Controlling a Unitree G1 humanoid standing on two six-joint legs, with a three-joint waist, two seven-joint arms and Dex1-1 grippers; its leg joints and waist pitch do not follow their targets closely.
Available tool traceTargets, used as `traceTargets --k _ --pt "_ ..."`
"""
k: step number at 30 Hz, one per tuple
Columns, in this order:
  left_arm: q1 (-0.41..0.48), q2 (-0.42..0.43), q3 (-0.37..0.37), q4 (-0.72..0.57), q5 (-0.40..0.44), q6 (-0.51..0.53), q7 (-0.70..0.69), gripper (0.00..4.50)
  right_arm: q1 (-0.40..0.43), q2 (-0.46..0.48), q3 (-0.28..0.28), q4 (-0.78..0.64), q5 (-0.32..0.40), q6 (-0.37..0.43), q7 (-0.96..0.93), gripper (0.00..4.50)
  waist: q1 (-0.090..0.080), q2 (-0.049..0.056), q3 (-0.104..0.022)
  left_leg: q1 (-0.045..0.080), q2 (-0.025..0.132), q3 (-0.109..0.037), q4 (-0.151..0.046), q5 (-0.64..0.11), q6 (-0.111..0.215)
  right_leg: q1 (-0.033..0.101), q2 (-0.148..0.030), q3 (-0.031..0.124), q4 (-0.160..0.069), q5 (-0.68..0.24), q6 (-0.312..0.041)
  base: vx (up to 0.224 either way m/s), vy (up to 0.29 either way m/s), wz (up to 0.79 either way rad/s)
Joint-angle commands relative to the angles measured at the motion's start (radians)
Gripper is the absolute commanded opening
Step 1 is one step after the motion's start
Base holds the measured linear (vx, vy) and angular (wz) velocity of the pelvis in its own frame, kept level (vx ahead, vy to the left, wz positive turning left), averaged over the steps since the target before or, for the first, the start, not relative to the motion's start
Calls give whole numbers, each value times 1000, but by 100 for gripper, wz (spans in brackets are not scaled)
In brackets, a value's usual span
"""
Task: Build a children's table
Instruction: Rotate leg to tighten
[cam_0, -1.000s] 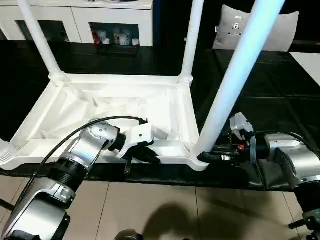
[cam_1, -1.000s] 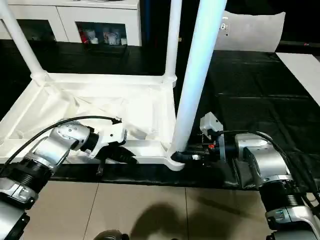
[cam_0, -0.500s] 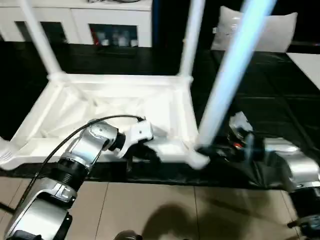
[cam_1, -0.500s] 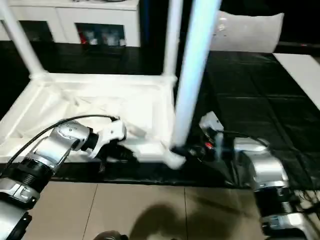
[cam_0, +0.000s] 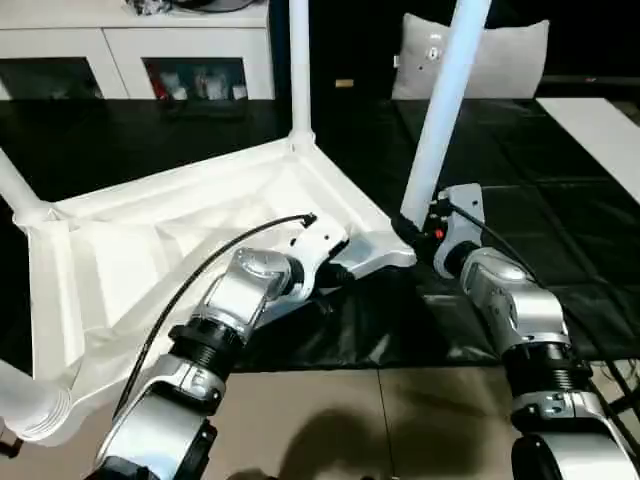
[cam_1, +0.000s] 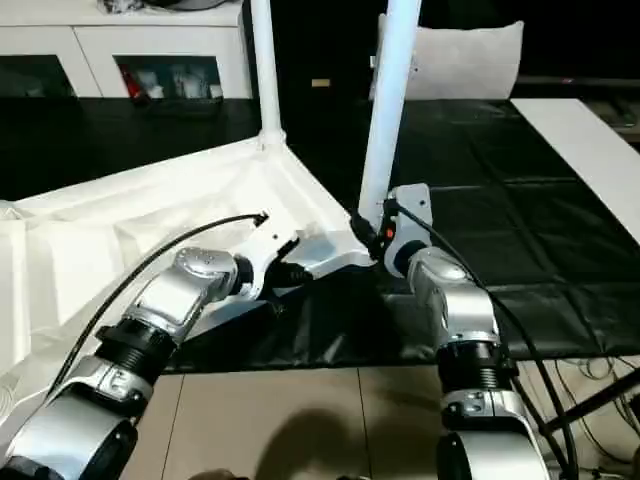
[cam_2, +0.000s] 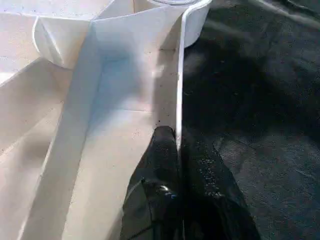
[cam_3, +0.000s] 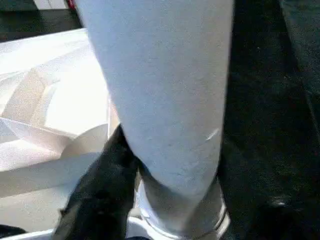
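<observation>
The children's table (cam_0: 180, 240) lies upside down on the black work surface (cam_0: 560, 200), ribbed underside up, legs standing from its corner sockets. It sits skewed, its near-left corner overhanging the near edge.

Step in hand, as judged: seating the near-right leg (cam_0: 440, 110) in its socket. For this to be done well, the leg should be kept in line with the socket and pressed straight down, while the top is held against sliding; sideways pull on the rim is to be avoided.

The right gripper (cam_0: 412, 232) is clamped round the base of that leg, one black finger (cam_3: 100, 185) seen against it. The left gripper (cam_2: 176, 150) is pinched together on the thin rim wall of the top, near the same corner.
</observation>
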Motion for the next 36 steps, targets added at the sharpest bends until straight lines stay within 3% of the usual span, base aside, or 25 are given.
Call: traceTargets --k 1,5,8,9,10,16,20,23,25,28,36 --pt "-9 -24 -11 -46 -11 -58 9 0 10 56 78 -22 29 2 84 284 5 -17 -68 1 96 -55 -63 -47 106 56 -138 90 -79 -273 -69 0 0 0" --pt "1 2 -16 -54 -10 -73 -13 0 22 17 86 -28 15 -36 131 317 5 -16 -68 -2 100 -54 -61 -37 121 57 -141 91 -71 -207 -103 0 0 0" --pt "2 38 -23 -39 -8 -109 -44 0 40 -39 91 -41 37 -53 218 340 7 -16 -64 -2 95 -51 -62 -66 120 59 -140 90 -82 -271 -87 0 0 0" --pt "3 55 -27 -31 -7 -132 -69 0 49 -74 99 -48 37 -65 268 346 8 -12 -63 -1 94 -52 -61 -71 118 58 -139 90 -83 -281 -81 0 0 0" --pt "5 70 -30 -28 -10 -147 -94 0 56 -104 104 -51 36 -73 309 372 9 -14 -63 0 98 -53 -62 -73 119 57 -138 90 -84 -288 -70 0 0 0" --pt "16 150 -61 -24 -29 -222 -256 0 68 -243 126 -25 19 -160 525 419 14 -17 -68 -2 97 -51 -58 -63 128 58 -137 89 -78 -277 -71 0 0 0" --pt "19 192 -83 -16 -31 -279 -334 0 77 -298 155 -17 32 -202 642 419 22 -15 -76 -10 103 -53 -50 -9 163 54 -133 88 -58 -170 -99 0 0 0" --pt "19 236 -105 -8 -36 -332 -437 0 76 -341 170 -7 70 -200 785 419 30 -18 -79 -9 103 -50 -47 -14 182 53 -134 85 -59 -172 -105 0 0 0" --pt "19 248 -112 -4 -35 -350 -468 0 77 -349 177 -8 80 -212 828 404 37 -14 -78 -9 108 -51 -47 -16 177 51 -135 86 -58 -188 -102 0 0 0" --pt "20 272 -132 -3 -33 -391 -530 0 78 -357 191 -12 100 -220 901 383 50 -15 -81 -3 115 -51 -47 -15 164 46 -138 88 -55 -188 -112 0 0 0" --pt "34 306 -167 -32 -46 -436 -639 0 83 -379 224 -8 109 -202 989 307 69 -16 -84 -2 115 -49 -48 -16 136 46 -142 91 -53 -198 -112 0 0 0"
